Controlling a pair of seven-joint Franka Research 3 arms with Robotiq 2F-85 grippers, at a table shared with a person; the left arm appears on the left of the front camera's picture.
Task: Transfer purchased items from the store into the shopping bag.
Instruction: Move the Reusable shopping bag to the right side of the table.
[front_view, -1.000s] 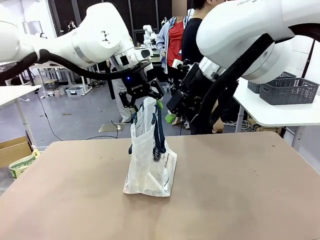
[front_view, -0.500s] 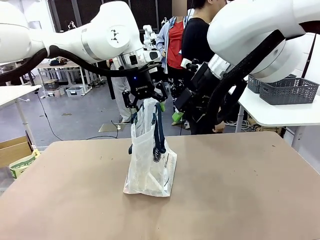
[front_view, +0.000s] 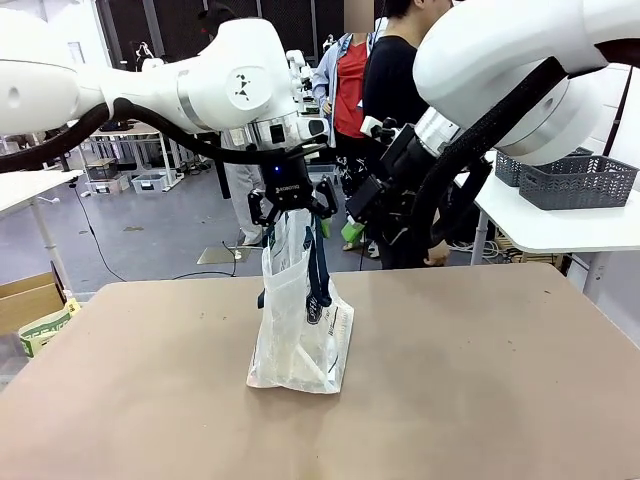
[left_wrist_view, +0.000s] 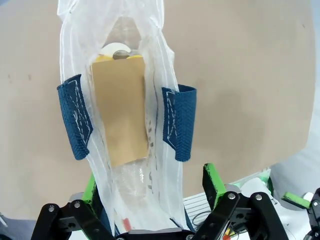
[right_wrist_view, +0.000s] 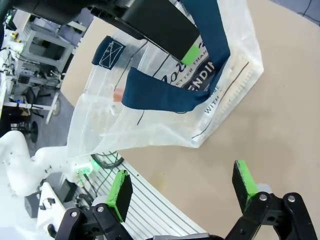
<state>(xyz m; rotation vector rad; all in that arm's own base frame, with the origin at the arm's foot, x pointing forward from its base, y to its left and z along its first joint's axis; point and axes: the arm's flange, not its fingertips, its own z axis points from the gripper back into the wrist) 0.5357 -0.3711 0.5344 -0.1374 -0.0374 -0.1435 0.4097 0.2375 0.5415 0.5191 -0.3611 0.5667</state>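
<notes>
Clear plastic shopping bag (front_view: 300, 320) with navy strap handles (left_wrist_view: 178, 122), standing upright near the middle of a brown table (front_view: 480, 380). Inside, seen from above through the open mouth: a flat tan packet (left_wrist_view: 121, 110) and a round white lid (left_wrist_view: 116, 50) beyond it. Directly over the bag's top edge, left gripper (front_view: 291, 203), jaws spread wide to either side of the plastic, gripping nothing. Just off to the bag's side and higher, right gripper (right_wrist_view: 182, 186), likewise spread open and empty, green pads well apart. Behind the arms, a person (front_view: 385, 80) in dark clothing. Far off on a white side table, a grey slotted basket (front_view: 575, 180).
</notes>
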